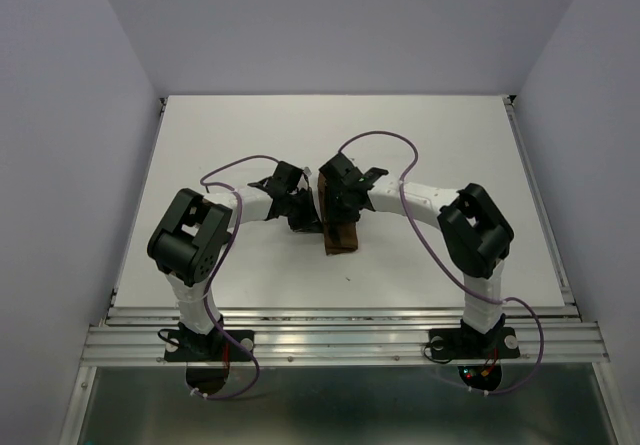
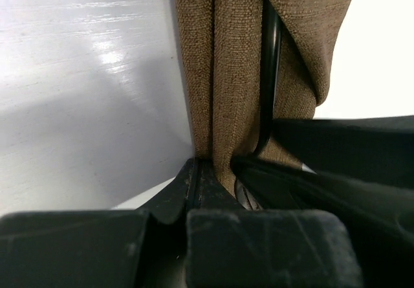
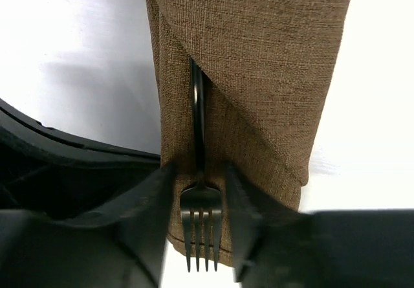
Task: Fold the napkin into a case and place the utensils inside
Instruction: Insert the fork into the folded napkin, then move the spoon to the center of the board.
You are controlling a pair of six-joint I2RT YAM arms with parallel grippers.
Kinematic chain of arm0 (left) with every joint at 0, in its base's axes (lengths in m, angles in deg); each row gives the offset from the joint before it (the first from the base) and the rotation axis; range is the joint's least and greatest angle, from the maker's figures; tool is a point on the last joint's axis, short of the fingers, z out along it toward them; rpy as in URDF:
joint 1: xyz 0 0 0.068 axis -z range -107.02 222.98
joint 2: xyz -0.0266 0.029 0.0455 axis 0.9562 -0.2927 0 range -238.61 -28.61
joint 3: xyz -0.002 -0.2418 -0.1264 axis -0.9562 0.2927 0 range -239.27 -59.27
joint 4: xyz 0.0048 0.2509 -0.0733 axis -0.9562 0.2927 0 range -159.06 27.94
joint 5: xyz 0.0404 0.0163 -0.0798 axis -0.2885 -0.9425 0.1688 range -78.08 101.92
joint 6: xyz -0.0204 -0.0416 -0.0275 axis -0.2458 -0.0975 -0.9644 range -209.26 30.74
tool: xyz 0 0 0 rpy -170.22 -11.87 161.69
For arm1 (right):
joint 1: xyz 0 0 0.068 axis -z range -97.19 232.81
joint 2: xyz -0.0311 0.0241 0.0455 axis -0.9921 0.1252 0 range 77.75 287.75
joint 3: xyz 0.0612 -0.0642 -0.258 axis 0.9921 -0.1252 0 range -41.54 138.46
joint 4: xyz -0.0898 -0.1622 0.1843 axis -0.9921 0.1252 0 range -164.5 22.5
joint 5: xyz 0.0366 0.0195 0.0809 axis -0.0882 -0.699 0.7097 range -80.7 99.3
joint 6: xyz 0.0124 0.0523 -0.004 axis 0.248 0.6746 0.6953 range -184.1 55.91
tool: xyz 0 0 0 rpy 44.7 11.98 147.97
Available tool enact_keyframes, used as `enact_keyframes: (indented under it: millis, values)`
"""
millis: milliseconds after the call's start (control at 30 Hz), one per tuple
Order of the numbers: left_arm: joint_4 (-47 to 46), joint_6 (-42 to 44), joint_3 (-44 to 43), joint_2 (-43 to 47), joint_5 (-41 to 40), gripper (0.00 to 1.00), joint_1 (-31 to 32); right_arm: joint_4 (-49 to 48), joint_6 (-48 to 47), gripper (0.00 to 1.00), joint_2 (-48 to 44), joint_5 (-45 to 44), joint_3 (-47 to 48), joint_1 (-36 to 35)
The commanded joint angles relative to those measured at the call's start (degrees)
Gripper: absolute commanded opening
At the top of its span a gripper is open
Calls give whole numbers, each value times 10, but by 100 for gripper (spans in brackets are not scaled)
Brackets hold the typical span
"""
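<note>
The case (image 1: pixel 341 235) is laid near the middle of the table (image 1: pixel 250 135). A fork (image 3: pixel 197 107) is tucked into its fold, prongs left sticking out. The right gripper (image 3: pixel 199 178) is held open, a finger on each side of the fork head. The left gripper (image 2: pixel 196 171) is clamped shut, and an edge of the case seems to be pinched in it

L gripper (image 2: pixel 194 171) shut tight, R gripper (image 3: pixel 197 175) jaws apart.

fork (image 3: pixel 200 204) in case (image 3: pixel 259 61), tines out (table (image 1: pixel 250 135) ctr)
</note>
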Motion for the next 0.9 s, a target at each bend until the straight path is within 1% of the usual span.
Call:
enact_keyframes:
  millis: [0,67,100,167,233,267,333,400,433,500,533,600,633,667,700,733,767,833,867]
  values:
    - [40,26,-20,28,-29,0,1,-10,5,53,-50,-37,15,-7]
    - [55,36,-29,39,-41,0,-1,-5,2,59,-78,-47,15,-7]
    - [75,42,-40,49,-58,0,-1,-2,0,60,-88,-58,13,-7]
    - [99,62,-54,59,-77,0,-3,2,-1,61,-122,-70,7,-7]
    - [133,84,-74,72,-106,0,-10,3,-2,61,-147,-83,-12,5]
    - [144,91,-81,81,-114,0,-15,3,-2,61,-175,-87,-20,15]
    - [174,103,-95,92,-136,0,-34,4,-1,61,-205,-103,-51,29]
    - [198,116,-102,113,-149,0,-53,5,0,61,-249,-111,-77,60]
    - [205,119,-107,121,-168,0,-75,5,0,61,-263,-110,-105,72]
    - [217,124,-110,144,-194,0,-99,3,-1,61,-297,-100,-133,110]
    - [221,126,-110,150,-205,0,-123,4,-3,61,-306,-97,-145,120]
    - [228,124,-108,167,-222,1,-151,4,-7,61,-318,-93,-174,133]
    - [229,123,-101,173,-236,9,-165,4,-8,61,-326,-87,-182,140]
    - [228,122,-96,180,-244,18,-194,3,-10,62,-328,-85,-188,140]
    - [229,121,-85,195,-272,23,-208,3,-12,62,-329,-82,-198,140]
    - [228,122,-80,202,-277,28,-225,0,-13,62,-329,-79,-203,140]
    - [226,125,-74,210,-277,37,-261,-4,-12,62,-331,-77,-209,140]
    - [229,134,-67,209,-280,46,-291,-18,-9,62,-334,-64,-226,140]
    - [233,135,-65,205,-285,48,-315,-23,-8,62,-334,-59,-230,140]
